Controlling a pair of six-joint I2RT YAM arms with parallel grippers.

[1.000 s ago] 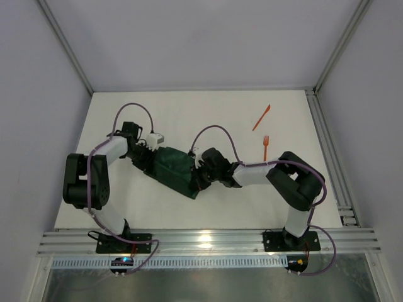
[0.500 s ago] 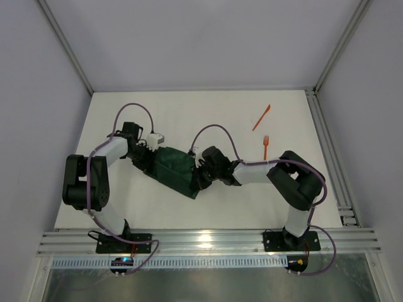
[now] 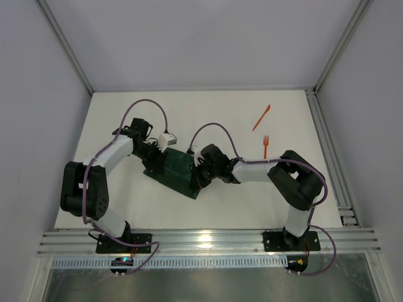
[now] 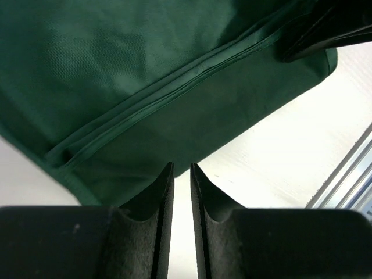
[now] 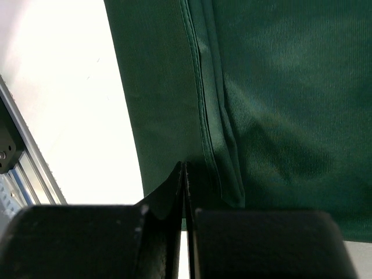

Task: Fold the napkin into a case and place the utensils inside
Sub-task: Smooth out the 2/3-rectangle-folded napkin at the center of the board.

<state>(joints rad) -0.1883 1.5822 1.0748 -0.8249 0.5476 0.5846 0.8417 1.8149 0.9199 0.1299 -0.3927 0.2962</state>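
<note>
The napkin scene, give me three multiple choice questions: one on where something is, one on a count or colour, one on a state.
1. Where do the orange utensils lie?
A. inside the napkin
B. on the bare table right of the napkin
C. in the left pincer

2. How many orange utensils show?
A. one
B. two
C. four

3. How is the right pincer?
A. wide open
B. shut
C. out of view

Answers:
1 B: the fork and the knife rest on the table, apart from the napkin.
2 B: one fork, one knife.
3 B: the right pincer has its fingers pressed together at the napkin's edge.
</note>
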